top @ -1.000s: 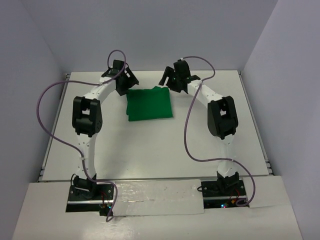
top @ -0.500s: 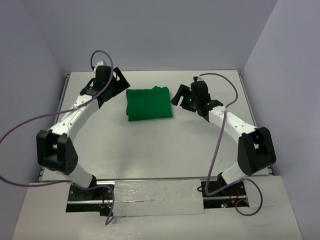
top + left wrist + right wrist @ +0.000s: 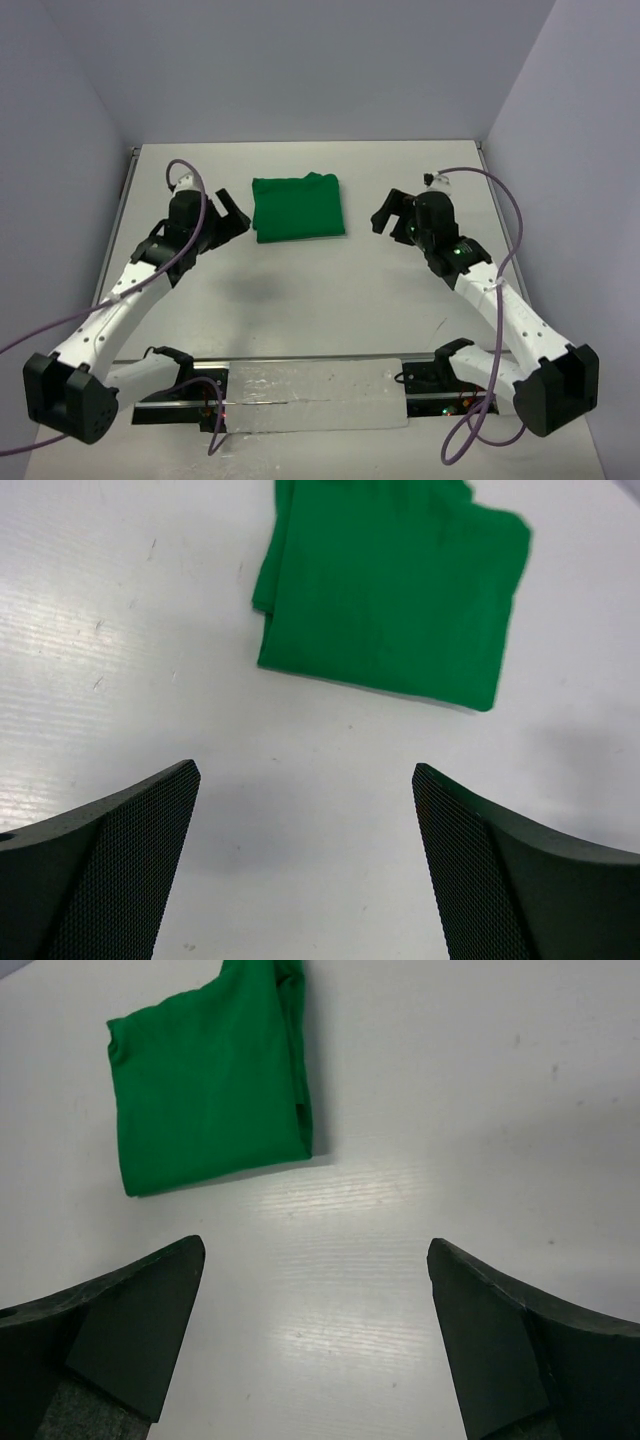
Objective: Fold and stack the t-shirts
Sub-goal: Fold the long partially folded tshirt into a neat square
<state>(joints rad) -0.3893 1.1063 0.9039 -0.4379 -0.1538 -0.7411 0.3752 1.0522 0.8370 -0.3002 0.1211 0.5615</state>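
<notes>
Green t-shirt (image 3: 297,208), folded flat, lies between my left pincer (image 3: 234,212) and right pincer (image 3: 388,213) (both gaping wide, holding nothing), slightly nearer the left.

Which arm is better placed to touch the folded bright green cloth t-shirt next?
Probably left: the left gripper sits nearer the bright green folded cloth t-shirt, open, facing it; the right gripper stands farther off.

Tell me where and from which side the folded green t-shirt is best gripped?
Probably the near folded edge of the t-shirt, coming in low from that side. The loose layers show at its far edge, so a pinch there may miss some.
</notes>
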